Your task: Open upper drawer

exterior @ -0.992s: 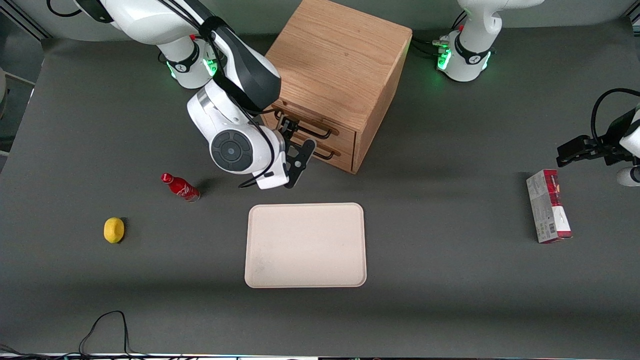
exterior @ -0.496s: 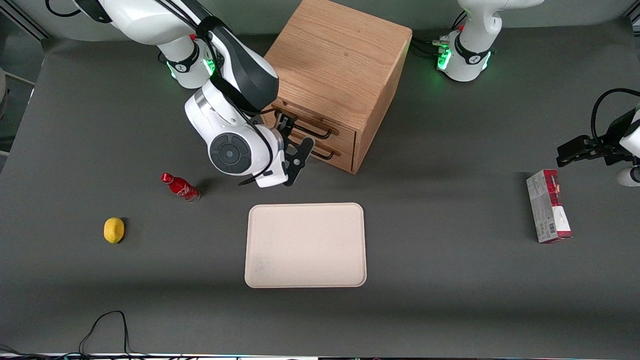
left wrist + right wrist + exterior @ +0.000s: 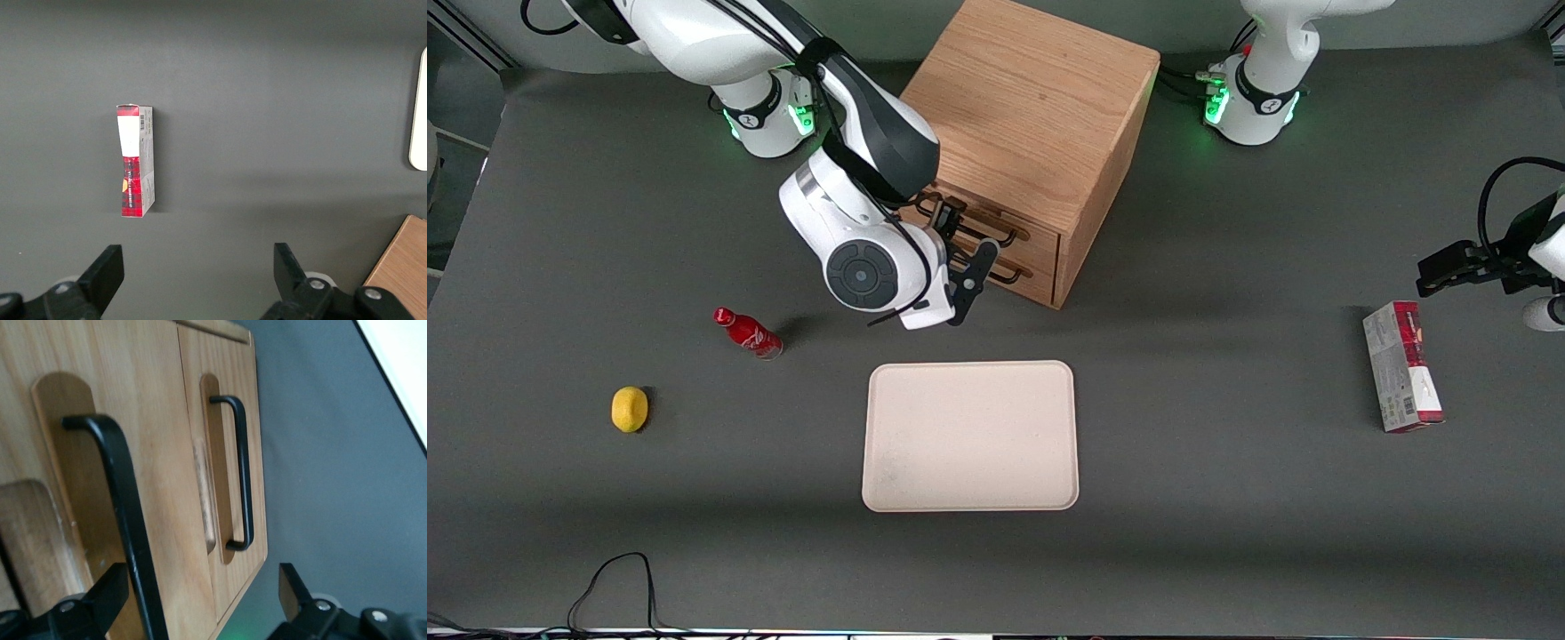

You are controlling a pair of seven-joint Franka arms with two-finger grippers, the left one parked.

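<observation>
End effector (image 3: 967, 247) sat released in front of the cabinet (image 3: 1032, 116), fingers apart, upper drawer (image 3: 996, 227) shut (black handle (image 3: 123, 513) between the fingers, ungripped), lower drawer (image 3: 223, 453) shut.

The dark grey matte table (image 3: 1227, 551) carries an oak wooden cabinet (image 3: 1032, 116), a beige rectangular tray (image 3: 970, 436), a small red bottle (image 3: 748, 332), a yellow lemon (image 3: 630, 409), and a red-and-white carton box (image 3: 1400, 378). The gripper (image 3: 960, 258) hangs in front of the cabinet's drawers.

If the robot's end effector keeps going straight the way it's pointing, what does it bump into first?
Probably the upper drawer. The open end effector points at the cabinet front, with the upper handle already between its fingers, so the drawer's wood front looks like first contact, though depth is hard to judge.
</observation>
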